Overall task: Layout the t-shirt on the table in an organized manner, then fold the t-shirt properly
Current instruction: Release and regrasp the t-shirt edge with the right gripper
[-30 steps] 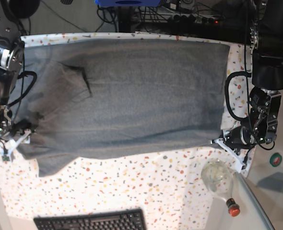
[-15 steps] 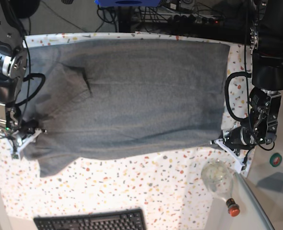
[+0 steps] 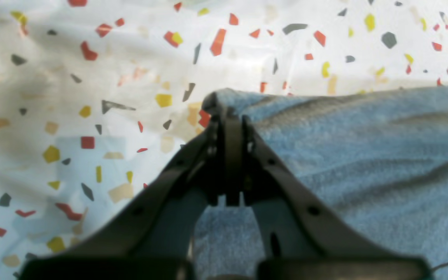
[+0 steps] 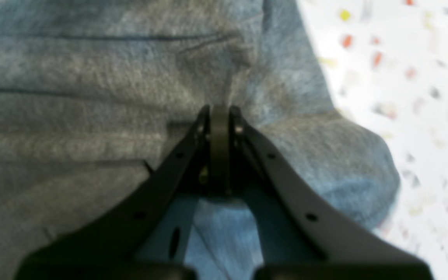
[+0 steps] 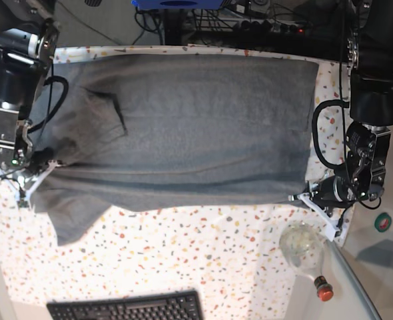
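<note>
The heather-grey t-shirt lies spread across the speckled table, collar end at the base view's left and hem at its right. My left gripper is at the hem's near corner. The left wrist view shows this gripper shut on the t-shirt corner, just above the table. My right gripper is at the sleeve end. In the right wrist view the right gripper is shut on a pinch of the t-shirt fabric, with the table to its right.
A black keyboard lies at the near edge. A clear glass bottle with a red cap rests at the near right corner. Cables and equipment crowd the far edge behind the table. A small green round thing sits at the far right.
My right gripper has closed on the t-shirt by the sleeve and shifted toward the far side, drawing the near edge of the shirt up a little. The left arm has held still.
</note>
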You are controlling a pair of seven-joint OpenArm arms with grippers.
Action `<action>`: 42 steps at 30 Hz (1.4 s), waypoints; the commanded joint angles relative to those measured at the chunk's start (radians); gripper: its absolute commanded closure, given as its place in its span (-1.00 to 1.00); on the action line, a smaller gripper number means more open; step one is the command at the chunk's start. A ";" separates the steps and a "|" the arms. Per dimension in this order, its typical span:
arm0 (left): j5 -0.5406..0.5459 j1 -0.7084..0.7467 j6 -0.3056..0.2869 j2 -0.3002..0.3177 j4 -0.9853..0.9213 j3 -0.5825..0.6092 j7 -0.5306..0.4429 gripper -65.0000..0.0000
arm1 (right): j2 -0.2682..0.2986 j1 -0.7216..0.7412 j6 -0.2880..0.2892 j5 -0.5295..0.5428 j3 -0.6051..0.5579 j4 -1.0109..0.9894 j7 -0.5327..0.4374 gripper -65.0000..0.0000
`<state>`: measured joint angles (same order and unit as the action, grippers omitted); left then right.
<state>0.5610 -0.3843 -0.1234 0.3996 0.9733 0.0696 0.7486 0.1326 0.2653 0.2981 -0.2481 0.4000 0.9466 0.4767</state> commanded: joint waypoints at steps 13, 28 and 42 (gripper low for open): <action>0.003 -0.028 0.000 0.014 0.017 0.003 -0.018 1.00 | -0.034 -0.062 0.066 0.005 0.009 0.173 0.161 1.00; 0.001 -0.028 0.000 0.015 0.016 -0.004 -0.018 1.00 | -0.052 0.005 0.066 0.005 0.009 0.380 0.227 -0.05; 0.006 0.018 0.000 0.048 0.100 -0.011 -0.018 1.00 | 0.126 0.294 -0.221 0.003 0.001 -0.444 -0.230 -0.05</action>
<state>0.5583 -0.3397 -0.1196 0.4274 1.0531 0.0654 0.7498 0.2489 0.5259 0.0853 -0.2432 0.4038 0.4877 0.2646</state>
